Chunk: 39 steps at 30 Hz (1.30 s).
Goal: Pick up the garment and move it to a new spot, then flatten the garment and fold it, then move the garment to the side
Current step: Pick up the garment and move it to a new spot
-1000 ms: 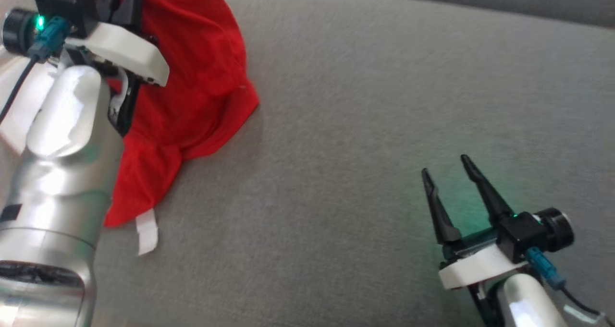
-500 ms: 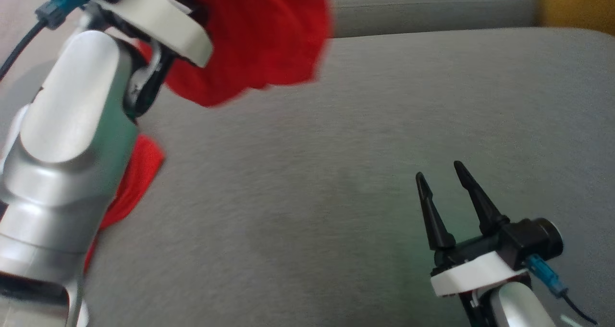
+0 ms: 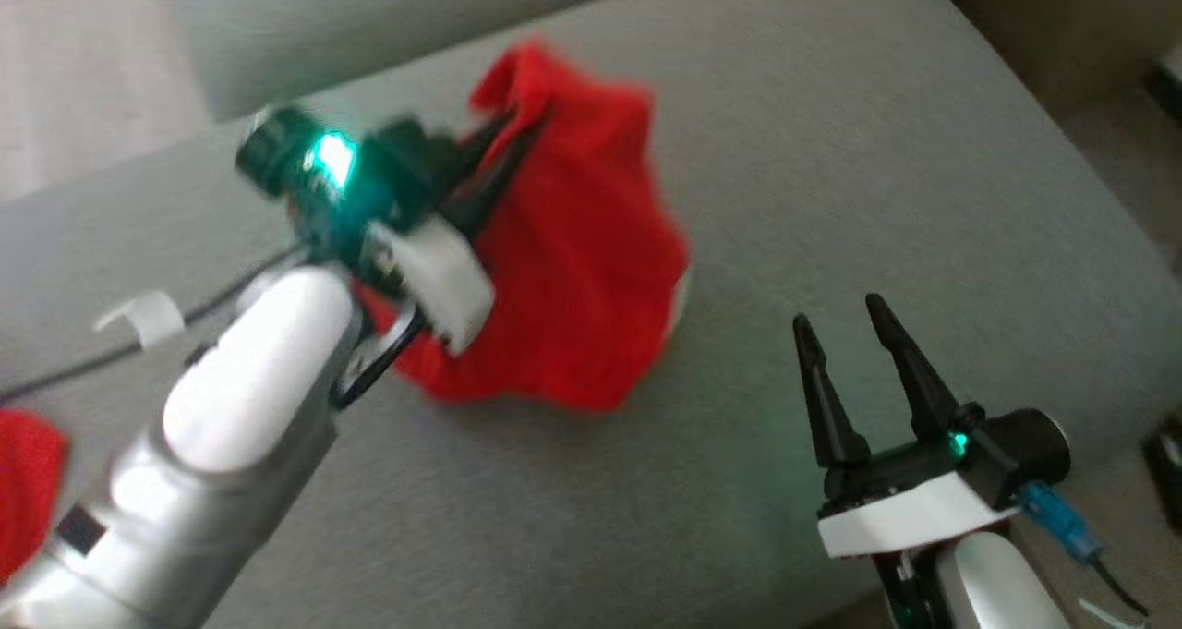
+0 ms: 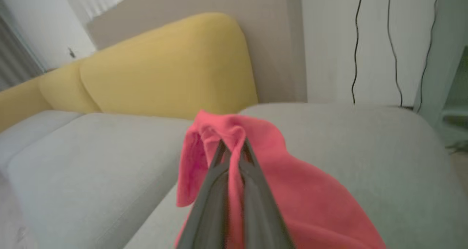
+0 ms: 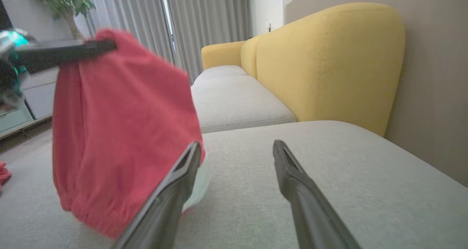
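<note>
The garment (image 3: pixel 572 269) is a red cloth hanging in the air over the grey seat. My left gripper (image 3: pixel 517 130) is shut on its top edge, and the cloth drapes down from the fingertips. In the left wrist view the garment (image 4: pixel 292 190) falls to both sides of the left gripper (image 4: pixel 232 146). The right wrist view shows the garment (image 5: pixel 120 132) dangling, its elastic hem close to the cushion. My right gripper (image 3: pixel 836 310) stands open at the lower right, apart from the cloth, with nothing between its fingers (image 5: pixel 289 176).
The grey sofa cushion (image 3: pixel 877 149) curves down to its edge at the right. A yellow backrest (image 5: pixel 329 59) rises behind it. More red cloth (image 3: pixel 28 472) lies at the far left. A white tag is fixed to my left arm's cable.
The head camera has swung right. My left gripper has carried the garment over toward the middle of the cushion. The right gripper has stayed open.
</note>
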{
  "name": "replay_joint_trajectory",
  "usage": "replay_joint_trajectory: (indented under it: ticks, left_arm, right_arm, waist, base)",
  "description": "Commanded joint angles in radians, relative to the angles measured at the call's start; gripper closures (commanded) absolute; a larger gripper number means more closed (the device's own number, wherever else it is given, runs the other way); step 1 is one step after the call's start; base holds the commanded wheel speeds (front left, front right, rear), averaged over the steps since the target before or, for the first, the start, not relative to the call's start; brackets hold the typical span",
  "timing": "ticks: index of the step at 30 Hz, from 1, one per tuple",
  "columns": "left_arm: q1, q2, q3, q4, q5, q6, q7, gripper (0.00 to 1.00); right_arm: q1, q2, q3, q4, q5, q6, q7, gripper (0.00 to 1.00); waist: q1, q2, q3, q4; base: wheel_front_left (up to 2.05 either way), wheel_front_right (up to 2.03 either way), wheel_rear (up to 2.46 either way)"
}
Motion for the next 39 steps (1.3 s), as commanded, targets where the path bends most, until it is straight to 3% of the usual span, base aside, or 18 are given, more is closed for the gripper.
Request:
replay_joint_trajectory:
  ticks: [1, 6, 7, 8, 13, 17, 22, 29, 39]
  left_arm:
    - [-0.029, 0.048, 0.036, 0.021, 0.018, 0.005, -0.029, 1.00]
    - [-0.048, 0.052, 0.003, 0.242, 0.115, 0.034, -0.176, 1.00]
    - [-0.062, 0.044, -0.004, 0.287, 0.134, 0.043, -0.209, 0.39]
    - [-0.075, 0.031, -0.003, 0.330, 0.143, 0.057, -0.243, 0.00]
    - [-0.100, -0.058, 0.021, 0.474, 0.129, 0.097, -0.392, 0.00]
    - [-0.051, -0.120, 0.085, 0.472, 0.088, 0.153, -0.426, 0.00]
    - [0.096, -0.151, 0.179, 0.305, 0.085, 0.207, -0.427, 0.00]
    - [0.502, -0.190, 0.332, 0.026, 0.141, 0.277, -0.428, 0.00]
    - [0.842, -0.272, 0.486, -0.180, 0.196, 0.273, -0.428, 0.00]
  right_arm:
    - [-0.058, 0.001, 0.028, -0.039, 0.015, -0.001, -0.006, 0.00]
    - [-0.069, 0.001, 0.045, -0.040, 0.030, -0.001, -0.006, 0.00]
    - [-0.070, 0.001, 0.045, -0.040, 0.031, -0.001, -0.006, 0.00]
    - [-0.072, 0.001, 0.045, -0.040, 0.032, -0.001, -0.006, 0.00]
    - [-0.077, 0.001, 0.038, -0.031, 0.021, -0.001, -0.006, 0.00]
    - [-0.068, 0.001, 0.025, -0.017, 0.001, -0.001, -0.006, 0.00]
    - [-0.043, 0.001, -0.001, 0.000, -0.014, -0.001, -0.006, 0.00]
    - [0.048, 0.001, -0.070, 0.040, -0.053, -0.001, -0.006, 0.00]
    - [0.145, 0.001, -0.178, 0.039, -0.065, -0.001, -0.006, 0.00]
  waist:
    - [0.0000, 0.0000, 0.084, -0.093]
    - [0.0000, 0.0000, 0.136, -0.113]
    - [0.0000, 0.0000, 0.142, -0.109]
    - [0.0000, 0.0000, 0.146, -0.103]
    - [0.0000, 0.0000, 0.134, -0.038]
    - [0.0000, 0.0000, 0.088, 0.049]
    - [0.0000, 0.0000, 0.023, 0.158]
    - [0.0000, 0.0000, -0.109, 0.350]
    - [0.0000, 0.0000, -0.170, 0.471]
  base:
    - [0.00, 0.00, 0.00]
    - [0.00, 0.00, 0.00]
    - [0.00, 0.00, 0.00]
    - [0.00, 0.00, 0.00]
    - [0.00, 0.00, 0.00]
    - [0.00, 0.00, 0.00]
    - [0.00, 0.00, 0.00]
    - [0.00, 0.00, 0.00]
    - [0.00, 0.00, 0.00]
